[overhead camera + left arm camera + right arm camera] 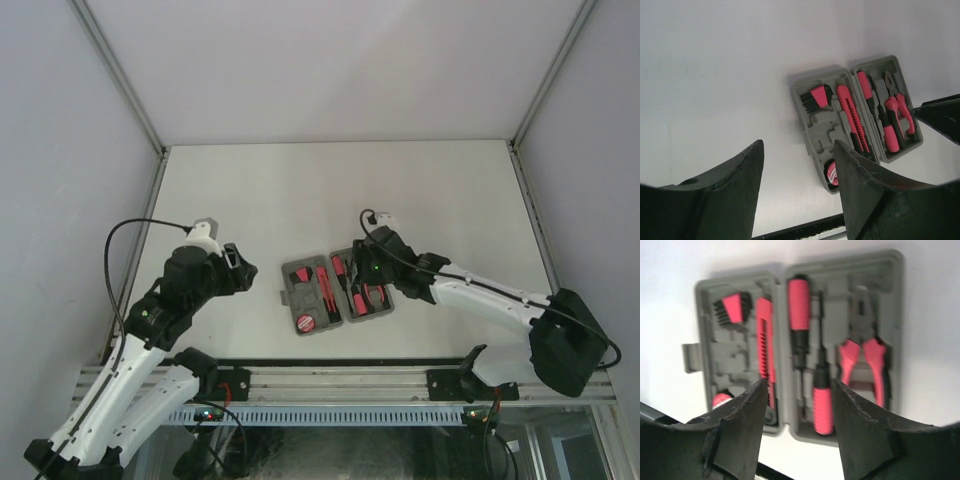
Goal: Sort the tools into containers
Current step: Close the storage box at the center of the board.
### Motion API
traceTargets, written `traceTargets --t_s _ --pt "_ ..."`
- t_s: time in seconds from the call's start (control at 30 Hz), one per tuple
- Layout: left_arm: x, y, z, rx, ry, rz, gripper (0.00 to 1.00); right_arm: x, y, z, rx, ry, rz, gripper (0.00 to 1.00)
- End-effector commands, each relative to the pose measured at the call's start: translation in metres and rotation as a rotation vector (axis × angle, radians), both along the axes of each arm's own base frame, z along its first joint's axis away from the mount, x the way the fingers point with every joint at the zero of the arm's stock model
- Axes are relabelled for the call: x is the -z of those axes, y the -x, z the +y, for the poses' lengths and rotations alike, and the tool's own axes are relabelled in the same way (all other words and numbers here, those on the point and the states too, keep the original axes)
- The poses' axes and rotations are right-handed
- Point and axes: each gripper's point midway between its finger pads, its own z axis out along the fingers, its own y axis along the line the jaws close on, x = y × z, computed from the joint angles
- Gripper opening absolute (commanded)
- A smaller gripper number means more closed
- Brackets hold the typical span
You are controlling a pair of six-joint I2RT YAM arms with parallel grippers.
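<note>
Two halves of a grey plastic case (822, 135) lie open flat on the white table (450, 190), at the lower centre of the overhead view, and every tool in sight sits in a moulded recess. In the right wrist view, the left half holds a comb-like piece (732, 307), a slim red-black stick tool (765, 340) and, at its lower edge, a round red-and-black piece (720, 400). The right half holds two red-handled screwdrivers (799, 300) and red-handled pliers (863, 350). The right gripper (799, 385) hangs above the right half, jaws spread and empty. The left gripper (240, 270) hovers to the left of the case, apart from it, jaws also spread and empty. The tools look light and stiff. Their thick handles likely offer the surest hold, while the thin metal shafts look slippery. The case seems rigid but light, so it may slide if pushed.
</note>
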Motion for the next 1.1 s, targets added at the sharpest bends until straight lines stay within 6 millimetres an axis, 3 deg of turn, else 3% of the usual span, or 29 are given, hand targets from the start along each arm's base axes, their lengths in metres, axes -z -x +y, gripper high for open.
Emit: traceTargets --t_s 0.0,0.3,0.47,0.7,1.07 --pt "0.021 -0.002 -0.032 0.077 0.138 0.048 0.62 -0.010 0.005 -0.027 0.031 -0.050 -0.046 0.55" --pt "0.076 -0.007 -0.057 0.100 0.262 0.132 0.61 -0.021 0.018 -0.077 0.202 -0.179 -0.101 0.58" --pt "0.093 -0.010 -0.067 0.114 0.302 0.155 0.57 -0.016 0.019 -0.098 0.316 -0.289 -0.137 0.57" --pt "0.119 -0.009 -0.074 0.136 0.292 0.231 0.54 -0.014 0.021 -0.111 0.359 -0.367 -0.159 0.56" --pt "0.139 -0.008 -0.076 0.127 0.265 0.288 0.43 -0.010 0.025 -0.111 0.345 -0.373 -0.123 0.54"
